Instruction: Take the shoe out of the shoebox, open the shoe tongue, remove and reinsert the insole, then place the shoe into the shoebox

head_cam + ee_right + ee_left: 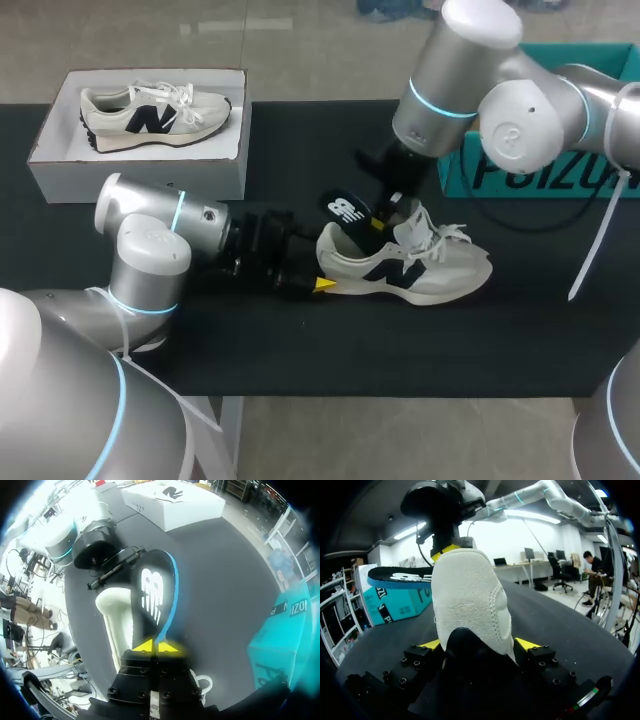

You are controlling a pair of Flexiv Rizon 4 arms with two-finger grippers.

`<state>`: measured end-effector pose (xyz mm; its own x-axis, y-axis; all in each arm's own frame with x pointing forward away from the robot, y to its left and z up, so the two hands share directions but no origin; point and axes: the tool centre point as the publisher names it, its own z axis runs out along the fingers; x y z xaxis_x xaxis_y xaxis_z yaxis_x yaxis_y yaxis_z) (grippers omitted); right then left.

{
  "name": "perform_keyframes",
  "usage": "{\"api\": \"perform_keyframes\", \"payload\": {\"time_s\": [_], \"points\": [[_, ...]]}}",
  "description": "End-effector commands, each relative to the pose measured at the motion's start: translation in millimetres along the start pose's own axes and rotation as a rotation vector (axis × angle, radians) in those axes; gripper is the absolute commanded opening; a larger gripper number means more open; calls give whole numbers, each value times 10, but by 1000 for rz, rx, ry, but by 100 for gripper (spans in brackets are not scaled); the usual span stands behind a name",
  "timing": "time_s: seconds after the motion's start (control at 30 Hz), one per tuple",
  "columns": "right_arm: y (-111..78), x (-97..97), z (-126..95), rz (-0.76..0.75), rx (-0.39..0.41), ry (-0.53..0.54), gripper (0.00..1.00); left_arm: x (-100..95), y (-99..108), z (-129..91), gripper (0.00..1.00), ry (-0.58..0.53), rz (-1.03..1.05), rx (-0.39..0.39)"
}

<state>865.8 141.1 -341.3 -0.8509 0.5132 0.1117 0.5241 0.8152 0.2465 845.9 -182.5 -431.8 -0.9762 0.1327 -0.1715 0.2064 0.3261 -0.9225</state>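
A white and grey sneaker with a dark logo stands upright on the black mat. My left gripper has a yellow-tipped finger on each side of the heel and is shut on the shoe. A black insole with a white logo and a blue underside sticks up out of the shoe's opening. My right gripper is shut on its edge. In the right wrist view the insole stretches ahead of the closed tips, over the shoe. In the left wrist view the insole juts out sideways behind the heel.
A white shoebox stands at the mat's back left, with a second matching sneaker inside. A teal box sits at the back right, behind my right arm. Black mat lies bare in front of the shoe.
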Motion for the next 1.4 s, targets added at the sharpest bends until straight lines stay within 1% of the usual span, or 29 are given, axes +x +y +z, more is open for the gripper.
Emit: {"api": "perform_keyframes", "payload": {"time_s": [0.03, 0.23, 0.37, 0.5, 0.7, 0.93, 1.0, 1.03, 1.4], "points": [[185, 11, -1, 1, -17, 12, 0, 6, 23, 32, 0, 0, 1, -2], [389, 41, -155, 4, -76, 13, 0, 6, 23, 32, 0, 0, 1, -2], [562, 52, -357, 6, -117, -5, 0, 6, 23, 32, 0, 0, 1, -2], [667, 47, -556, 0, -142, -33, 0, 6, 23, 32, 0, 0, 1, -2], [710, -36, -847, 39, -187, -58, 0, 6, 23, 32, 0, 0, 1, -2], [785, -36, -1276, 71, -266, -95, 0, 6, 23, 32, 0, 0, 1, -2], [799, -25, -1356, 119, -229, -107, 0, 6, 23, 32, 0, 0, 1, -2], [801, -18, -1395, 144, -224, -114, 0, 6, 23, 32, 0, 0, 1, -2], [801, -18, -1395, 144, -224, -114, 0, 6, 23, 32, 0, 0, 1, -2]]}}
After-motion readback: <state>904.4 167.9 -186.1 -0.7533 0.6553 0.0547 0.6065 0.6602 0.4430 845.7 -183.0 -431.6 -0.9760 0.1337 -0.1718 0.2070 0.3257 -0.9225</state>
